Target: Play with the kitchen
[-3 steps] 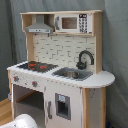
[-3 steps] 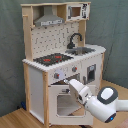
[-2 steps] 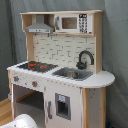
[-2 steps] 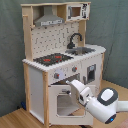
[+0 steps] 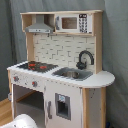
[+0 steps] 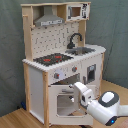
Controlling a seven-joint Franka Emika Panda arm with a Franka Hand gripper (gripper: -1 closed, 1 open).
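Kitchen (image 5: pixel 60 70), a tall white and wood toy, is standing on the wooden floor (image 6: pixel 20 119) in front of a grey curtain (image 6: pixel 12 45). In the second exterior view, its oven door (image 6: pixel 67 97) is hanging open, and the white robot arm (image 6: pixel 102 106) is reaching in front of it, blocking part of the door. The hand (image 6: pixel 80 90) is set open.

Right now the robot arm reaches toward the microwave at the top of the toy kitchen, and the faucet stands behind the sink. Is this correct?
Not quite. In the second exterior view the arm's gripper is low, at the oven door under the stovetop, far below the microwave. The rest holds: the black faucet stands behind the sink.
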